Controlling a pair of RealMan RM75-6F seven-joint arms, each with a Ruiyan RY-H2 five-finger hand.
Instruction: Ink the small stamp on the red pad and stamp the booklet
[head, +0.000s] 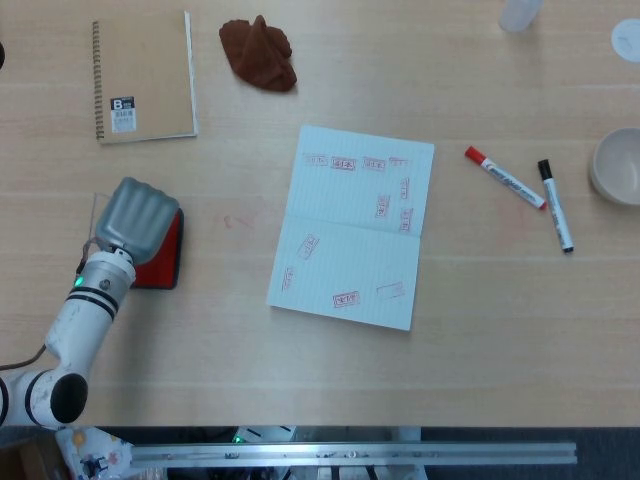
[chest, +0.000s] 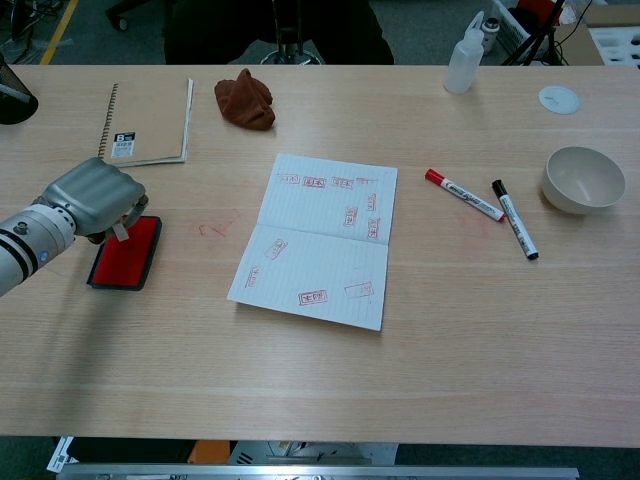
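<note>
My left hand (head: 137, 218) hangs over the red ink pad (head: 166, 255) at the table's left side and covers part of it. In the chest view the left hand (chest: 88, 196) is curled around a small pale stamp (chest: 121, 228), whose lower end sticks out and touches the red pad (chest: 128, 258). The open booklet (head: 355, 225) lies flat in the middle of the table, well to the right of the hand. Its pages carry several red stamp marks. The right hand shows in neither view.
A spiral notebook (head: 143, 78) and a brown cloth (head: 260, 52) lie at the back left. A red marker (head: 503, 177), a black marker (head: 556, 205) and a bowl (head: 620, 165) sit to the right. A bottle (chest: 464, 55) and a white lid (chest: 558, 98) stand at the back right.
</note>
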